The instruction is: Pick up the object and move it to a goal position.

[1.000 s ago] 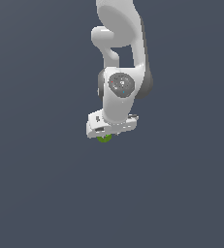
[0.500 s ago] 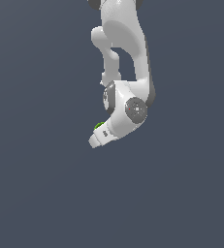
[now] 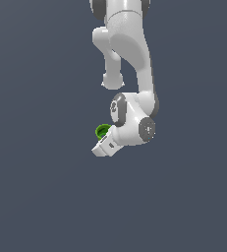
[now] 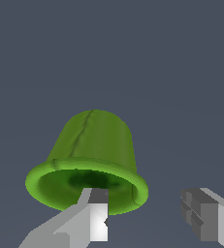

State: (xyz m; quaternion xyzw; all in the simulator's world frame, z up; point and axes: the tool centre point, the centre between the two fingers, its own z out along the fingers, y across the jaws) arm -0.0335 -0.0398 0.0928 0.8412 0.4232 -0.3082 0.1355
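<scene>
Fingers spread apart, clamped on nothing. One overlapped the flared rim of the green cup, the other sat well clear. Gripper tilted sideways just beside the cup, probably to line up a grasp. Not picked up yet, by the looks.

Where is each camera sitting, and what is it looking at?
Exterior view: sits off the robot, some way back, facing part of the white arm with the hand and a bit of the green cup beside it, against a plain grey-blue background.
Wrist view: sits on the wrist, looking out along the hand; its two grey fingers show, with the green cup close ahead, open end facing the camera.
Shared: both views show the green cup and the hand.
</scene>
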